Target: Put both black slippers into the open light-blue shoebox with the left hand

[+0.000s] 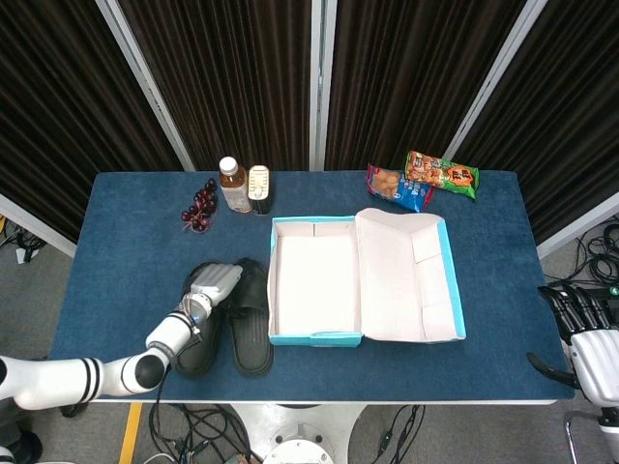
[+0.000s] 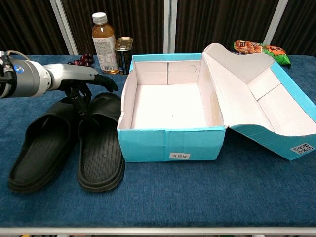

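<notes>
Left hand (image 2: 81, 79) over the toe ends of both black slippers (image 2: 69, 140), fingers spread, nothing gripped | slippers side by side on the table (image 1: 126, 242), just left of the open light-blue shoebox (image 2: 170, 143) | right hand (image 1: 590, 348) off the table edge, open

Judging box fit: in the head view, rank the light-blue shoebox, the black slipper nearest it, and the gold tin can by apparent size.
1. Open light-blue cardboard shoebox
2. Black rubber slipper beside the box
3. Small gold tin can, though it stands farther from the camera
</notes>
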